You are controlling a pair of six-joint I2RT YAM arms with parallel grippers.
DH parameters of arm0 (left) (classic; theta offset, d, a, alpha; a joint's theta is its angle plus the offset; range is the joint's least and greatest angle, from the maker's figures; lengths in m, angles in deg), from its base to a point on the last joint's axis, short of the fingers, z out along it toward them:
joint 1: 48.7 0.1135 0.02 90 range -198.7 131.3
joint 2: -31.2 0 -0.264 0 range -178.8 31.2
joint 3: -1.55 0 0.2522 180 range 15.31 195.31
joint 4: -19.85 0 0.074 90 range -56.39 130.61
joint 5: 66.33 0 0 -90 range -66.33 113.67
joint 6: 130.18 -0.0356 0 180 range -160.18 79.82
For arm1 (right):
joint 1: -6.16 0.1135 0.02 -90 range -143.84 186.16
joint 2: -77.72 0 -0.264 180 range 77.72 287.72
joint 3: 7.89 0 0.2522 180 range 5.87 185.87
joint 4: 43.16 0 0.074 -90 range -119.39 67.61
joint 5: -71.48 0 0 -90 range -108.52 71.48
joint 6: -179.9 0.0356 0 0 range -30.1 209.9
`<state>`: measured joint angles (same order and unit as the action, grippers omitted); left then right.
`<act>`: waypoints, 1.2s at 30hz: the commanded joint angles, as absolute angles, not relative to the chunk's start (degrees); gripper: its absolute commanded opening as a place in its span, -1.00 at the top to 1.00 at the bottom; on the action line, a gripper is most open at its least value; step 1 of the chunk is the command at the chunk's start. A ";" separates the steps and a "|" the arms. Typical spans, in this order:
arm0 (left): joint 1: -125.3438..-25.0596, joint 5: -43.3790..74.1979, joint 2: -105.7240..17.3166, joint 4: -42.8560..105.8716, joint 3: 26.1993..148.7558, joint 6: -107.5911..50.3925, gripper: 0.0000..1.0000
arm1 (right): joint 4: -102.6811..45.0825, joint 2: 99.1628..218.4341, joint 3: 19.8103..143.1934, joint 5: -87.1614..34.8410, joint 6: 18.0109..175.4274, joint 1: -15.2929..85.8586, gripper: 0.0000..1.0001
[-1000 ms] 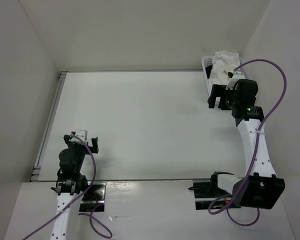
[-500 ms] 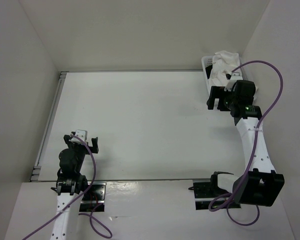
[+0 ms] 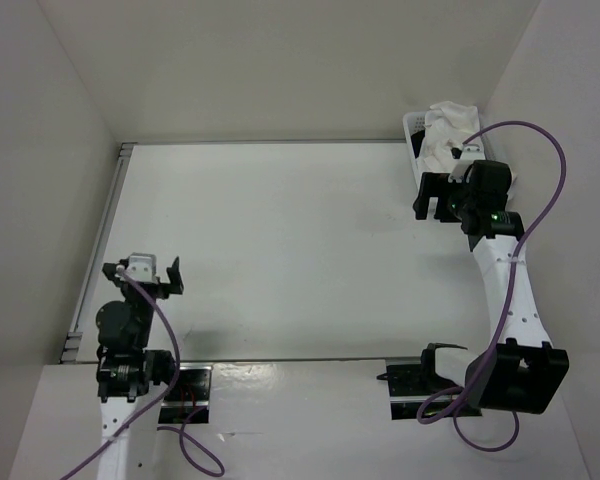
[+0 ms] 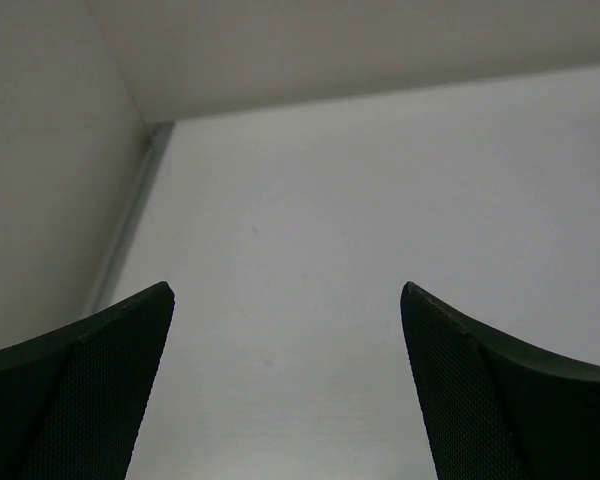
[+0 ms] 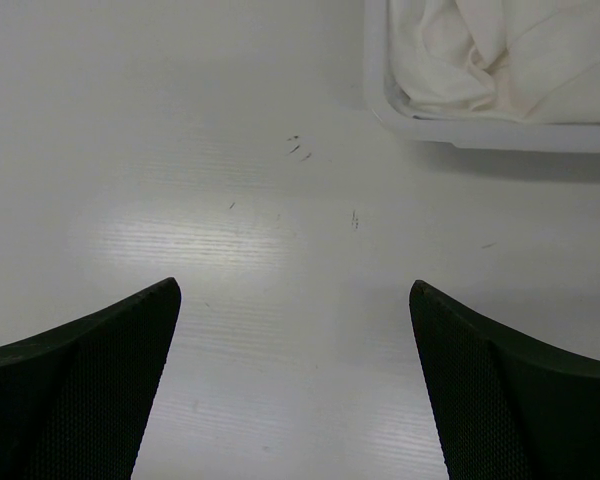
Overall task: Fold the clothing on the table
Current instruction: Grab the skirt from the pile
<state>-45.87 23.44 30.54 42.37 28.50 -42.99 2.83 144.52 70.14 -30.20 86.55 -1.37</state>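
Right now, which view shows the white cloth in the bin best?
Right wrist: the white cloth fills the bin close up, though cropped. Top external shows it small and far. Left wrist misses it.

The left pincer [image 3: 142, 274] hung with its jaws wide apart over the near-left tabletop [image 3: 280, 230]. The right pincer [image 3: 433, 203], equally spread, hovered just beside a white bin [image 3: 413, 128] of crumpled white cloth [image 3: 450, 125] at the far-right corner.
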 commanded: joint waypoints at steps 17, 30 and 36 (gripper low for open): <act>-43.25 34.84 -31.82 74.58 95.49 -37.64 -1.00 | 2.07 142.23 70.56 -31.44 85.16 -0.88 -0.98; -43.43 25.96 -44.65 70.71 87.12 -34.99 -1.00 | -1.09 142.23 71.16 -24.86 84.38 -0.35 -0.98; -43.43 22.54 -34.39 66.32 82.20 -36.22 -1.00 | -3.81 155.65 80.54 -14.58 80.94 1.76 -0.98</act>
<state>-43.27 26.54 -40.41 70.45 82.92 -35.53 1.83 149.83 74.53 -20.80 83.21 0.88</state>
